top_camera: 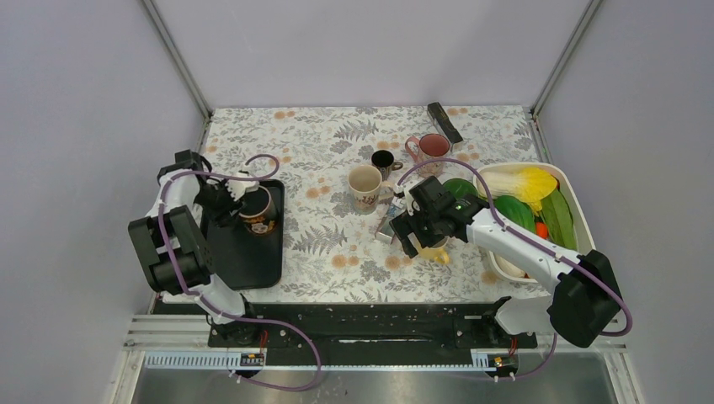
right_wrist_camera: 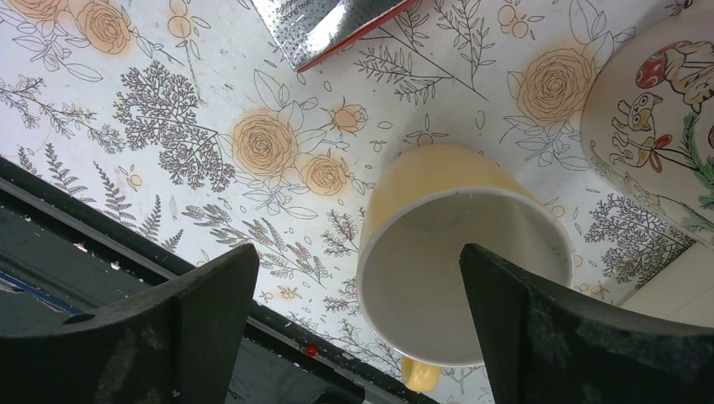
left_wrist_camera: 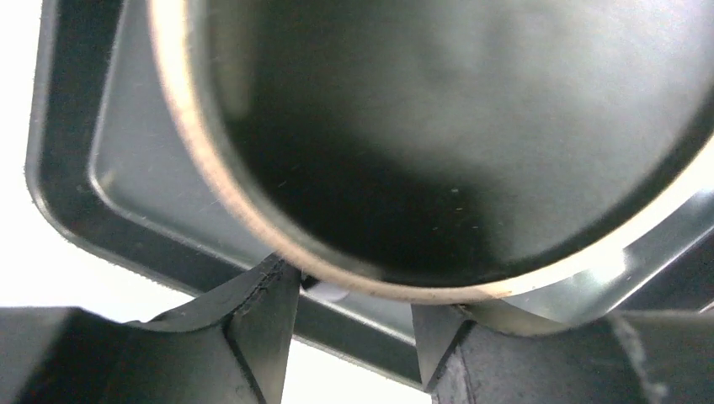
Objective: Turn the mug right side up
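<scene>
While the dark mug [top_camera: 258, 210] sits on the far half of the black tray [top_camera: 253, 263], its mouth faces my left wrist camera, pale rim and dark inside [left_wrist_camera: 438, 126] filling that view over the tray's [left_wrist_camera: 67, 181] corner; from above I can't tell its exact tilt. My left gripper [top_camera: 229, 202] is at the mug's side nearest the tray's left rim; fingertips [left_wrist_camera: 358, 295] sit either side of the low part of the rim; clamped or just touching, I cannot tell.

Well right of the tray a yellow mug [top_camera: 436, 251] stands upright on the floral cloth, mouth [right_wrist_camera: 459, 278] toward my right wrist camera; my right gripper [top_camera: 418, 238] hangs over it, released, jaws spread wide on either side [right_wrist_camera: 358, 257], not touching.

Between the tray and that mug: a cream patterned mug [top_camera: 365, 187], upright; a silver packet [right_wrist_camera: 328, 21] just beside the yellow one. Farther from the tray: small black cup [top_camera: 383, 160], pink mug [top_camera: 433, 146], both upright; a white tub [top_camera: 575, 204] of greens farthest right.
</scene>
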Robot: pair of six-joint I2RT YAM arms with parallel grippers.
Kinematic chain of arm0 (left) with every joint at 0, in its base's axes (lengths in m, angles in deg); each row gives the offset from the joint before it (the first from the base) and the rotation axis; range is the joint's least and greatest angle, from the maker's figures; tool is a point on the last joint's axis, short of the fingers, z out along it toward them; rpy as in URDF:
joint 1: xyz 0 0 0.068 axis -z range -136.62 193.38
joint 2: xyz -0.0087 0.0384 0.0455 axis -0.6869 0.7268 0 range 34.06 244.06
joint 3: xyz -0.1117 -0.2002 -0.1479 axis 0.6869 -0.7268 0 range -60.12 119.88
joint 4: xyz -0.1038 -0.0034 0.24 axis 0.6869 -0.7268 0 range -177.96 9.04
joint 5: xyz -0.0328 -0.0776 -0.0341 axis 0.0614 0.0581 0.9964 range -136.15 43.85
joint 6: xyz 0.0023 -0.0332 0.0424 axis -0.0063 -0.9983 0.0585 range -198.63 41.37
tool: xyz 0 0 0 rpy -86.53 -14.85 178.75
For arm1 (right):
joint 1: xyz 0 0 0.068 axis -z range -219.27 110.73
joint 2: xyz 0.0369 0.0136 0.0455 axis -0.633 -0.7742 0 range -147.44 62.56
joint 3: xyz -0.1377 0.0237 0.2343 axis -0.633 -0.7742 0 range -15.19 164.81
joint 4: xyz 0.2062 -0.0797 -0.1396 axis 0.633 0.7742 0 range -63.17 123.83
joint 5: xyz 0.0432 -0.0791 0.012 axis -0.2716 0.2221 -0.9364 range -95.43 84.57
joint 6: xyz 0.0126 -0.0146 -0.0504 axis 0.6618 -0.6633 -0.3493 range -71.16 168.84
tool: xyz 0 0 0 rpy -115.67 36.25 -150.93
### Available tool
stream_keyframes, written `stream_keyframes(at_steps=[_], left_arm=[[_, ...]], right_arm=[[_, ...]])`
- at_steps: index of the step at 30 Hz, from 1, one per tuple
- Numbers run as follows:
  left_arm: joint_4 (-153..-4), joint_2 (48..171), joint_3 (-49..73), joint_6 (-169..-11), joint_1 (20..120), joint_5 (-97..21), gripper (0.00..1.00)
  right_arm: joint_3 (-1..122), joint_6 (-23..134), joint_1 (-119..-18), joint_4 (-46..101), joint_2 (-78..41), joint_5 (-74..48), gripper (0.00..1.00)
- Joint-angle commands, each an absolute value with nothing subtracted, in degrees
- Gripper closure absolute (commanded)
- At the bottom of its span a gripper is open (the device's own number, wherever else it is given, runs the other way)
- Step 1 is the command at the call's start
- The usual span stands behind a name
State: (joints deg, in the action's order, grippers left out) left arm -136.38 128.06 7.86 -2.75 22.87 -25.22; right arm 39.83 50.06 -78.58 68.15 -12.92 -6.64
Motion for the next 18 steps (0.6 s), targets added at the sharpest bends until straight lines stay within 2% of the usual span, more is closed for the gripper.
stream_keyframes(at_steps=[1, 5, 7, 9, 11, 18], left_arm=[[-130.66, 126.10, 3.57, -7.42, 23.82, -19.00, 0.51], [-124.58, 125.09, 0.68, -13.58, 23.93, -17.49, 0.56], [-123.49, 125.19, 0.32, -15.74, 23.87, -16.47, 0.63], [-122.54, 125.27, -0.04, -17.50, 23.87, -15.48, 0.78], [-121.61, 125.04, -0.27, -19.42, 23.87, -15.20, 0.99], [-118.34, 120.36, -0.26, -34.66, 23.79, -16.97, 1.00]], right_arm=[[39.83, 49.24, -78.37, 66.43, -11.73, -7.45, 0.00], [39.83, 49.27, -78.37, 66.48, -12.02, -7.79, 0.00], [39.83, 49.26, -78.30, 66.48, -12.17, -7.96, 0.01], [39.83, 49.21, -78.34, 66.55, -12.15, -7.99, 0.01], [39.75, 49.25, -78.31, 66.48, -12.03, -8.00, 0.01], [39.87, 49.17, -78.34, 66.39, -10.70, -6.01, 0.01]])
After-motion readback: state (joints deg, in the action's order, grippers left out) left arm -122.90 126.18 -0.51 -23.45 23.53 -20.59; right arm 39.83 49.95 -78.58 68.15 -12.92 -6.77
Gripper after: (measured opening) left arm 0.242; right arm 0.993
